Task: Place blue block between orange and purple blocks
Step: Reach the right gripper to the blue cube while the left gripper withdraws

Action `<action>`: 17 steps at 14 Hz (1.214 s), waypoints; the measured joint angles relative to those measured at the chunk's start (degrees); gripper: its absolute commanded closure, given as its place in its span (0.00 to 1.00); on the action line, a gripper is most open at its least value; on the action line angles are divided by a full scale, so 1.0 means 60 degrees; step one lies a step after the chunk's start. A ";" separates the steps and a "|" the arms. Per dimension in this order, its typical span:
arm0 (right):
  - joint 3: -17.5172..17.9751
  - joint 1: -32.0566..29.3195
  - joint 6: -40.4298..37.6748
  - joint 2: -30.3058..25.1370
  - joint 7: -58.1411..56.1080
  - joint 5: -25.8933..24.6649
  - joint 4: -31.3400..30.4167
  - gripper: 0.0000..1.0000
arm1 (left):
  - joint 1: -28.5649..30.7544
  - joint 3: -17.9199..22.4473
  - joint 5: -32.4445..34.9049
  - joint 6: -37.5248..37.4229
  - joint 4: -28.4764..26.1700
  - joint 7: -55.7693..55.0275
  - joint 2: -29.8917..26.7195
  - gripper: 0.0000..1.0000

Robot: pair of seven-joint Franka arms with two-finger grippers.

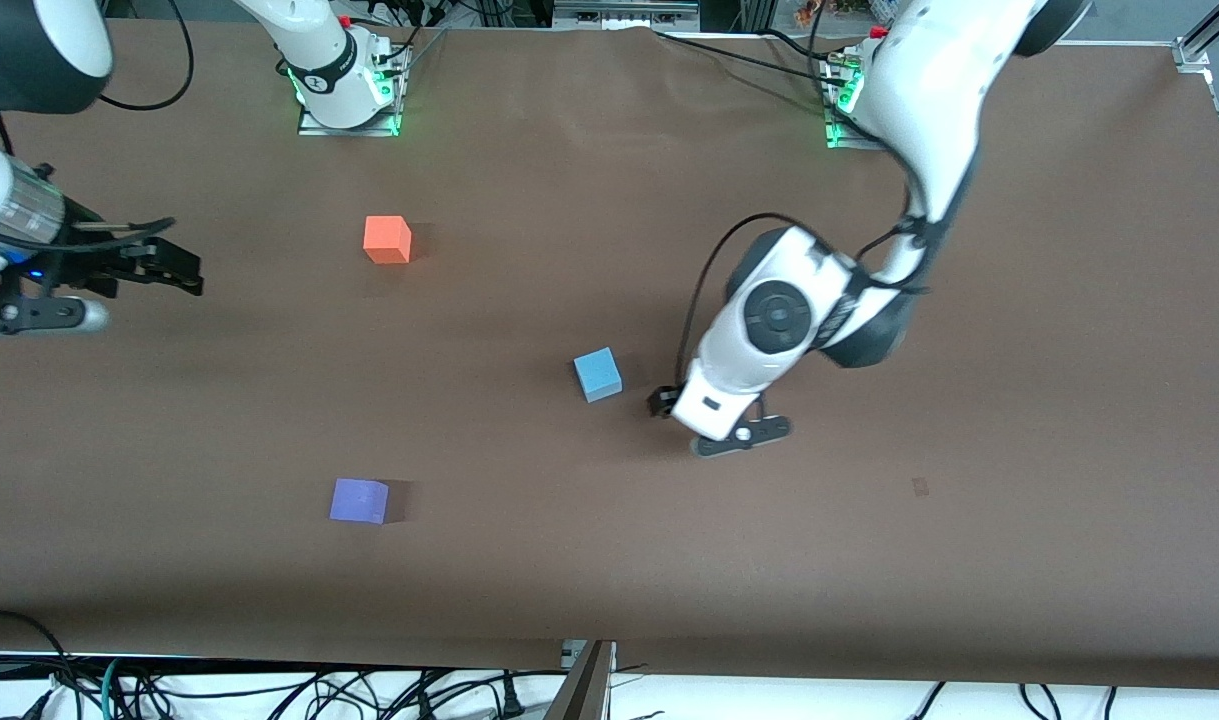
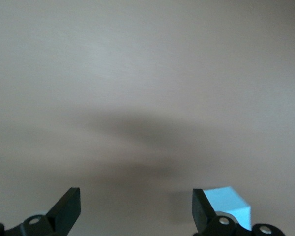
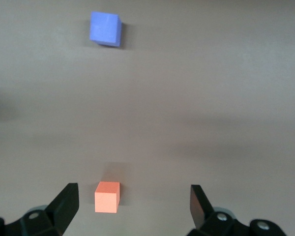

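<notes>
Nearest the front camera, the purple block (image 1: 359, 501) rests on the brown table (image 1: 1019, 560), toward the right arm's end. Farther from the camera, around mid-table, sits the blue block (image 1: 597, 375), and the left gripper (image 1: 709, 425) hangs low just beside it, fingers (image 2: 66, 209) spread apart with nothing between them. Farther still lies the orange block (image 1: 387, 240), well apart from the other two. At the right arm's end, the right gripper (image 1: 159, 268) waits above the table, its fingers (image 3: 64, 206) apart and empty
</notes>
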 measured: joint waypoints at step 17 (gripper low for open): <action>0.0099 0.5062 0.4630 0.3316 0.2865 0.0018 -0.0008 0.00 | 0.4421 0.0051 0.0007 -0.1481 -0.5864 0.6447 -0.7525 0.00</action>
